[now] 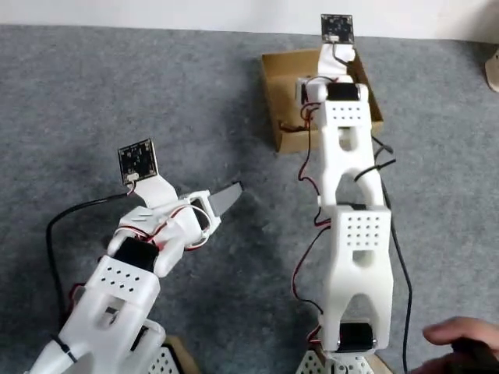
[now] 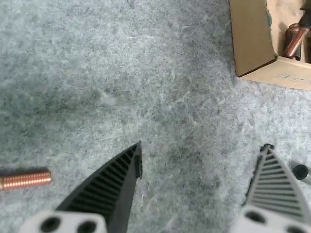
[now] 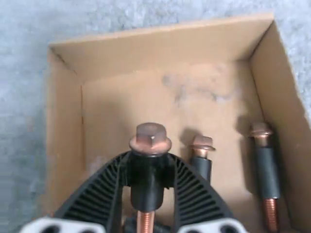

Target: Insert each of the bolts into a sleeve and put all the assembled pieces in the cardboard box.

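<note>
Right end effector (image 3: pixel 148 165) over the cardboard box (image 1: pixel 273 101), upper centre of our high view
Its wrist view shows us it pinching a sleeved bolt (image 3: pixel 149 143) above two assembled pieces (image 3: pixel 265 165). The left end effector (image 2: pixel 202 145) is spread wide, with a loose bolt (image 2: pixel 25 179) on the desk (image 2: pixel 146 73) nearby.

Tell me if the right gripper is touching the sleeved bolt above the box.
Touching. The right wrist view shows the right gripper with both jaws pressed against the black sleeve of the bolt, held over the cardboard box.
</note>
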{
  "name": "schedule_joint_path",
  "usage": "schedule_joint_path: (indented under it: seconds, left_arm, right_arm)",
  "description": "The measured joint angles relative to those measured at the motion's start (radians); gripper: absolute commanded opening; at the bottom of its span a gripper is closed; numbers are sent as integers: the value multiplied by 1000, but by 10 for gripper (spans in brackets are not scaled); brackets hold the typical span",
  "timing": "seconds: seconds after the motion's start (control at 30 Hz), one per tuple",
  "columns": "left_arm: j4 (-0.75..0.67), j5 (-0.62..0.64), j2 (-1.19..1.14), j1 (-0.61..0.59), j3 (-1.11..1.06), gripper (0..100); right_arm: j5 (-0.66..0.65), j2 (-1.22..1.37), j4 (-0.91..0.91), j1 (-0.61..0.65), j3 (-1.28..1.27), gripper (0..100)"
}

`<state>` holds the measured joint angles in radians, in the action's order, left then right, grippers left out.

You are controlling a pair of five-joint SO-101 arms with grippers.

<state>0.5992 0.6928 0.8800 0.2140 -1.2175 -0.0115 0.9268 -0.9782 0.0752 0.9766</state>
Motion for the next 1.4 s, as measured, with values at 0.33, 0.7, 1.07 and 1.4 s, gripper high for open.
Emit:
schedule_joint_path:
  seconds: [0.33,0.7,1.07,1.4]
  left_arm:
    - [0,0,0,0,0,340]
    - [0,0,0,0,0,340]
    - [0,0,0,0,0,340]
    - [0,0,0,0,0,340]
  right_arm:
    - [0,101,0,-31,58,102]
    - [0,98,-92,-29,87,94]
    - [44,98,-442,-31,407,94]
    - [100,97,-756,-44,618,24]
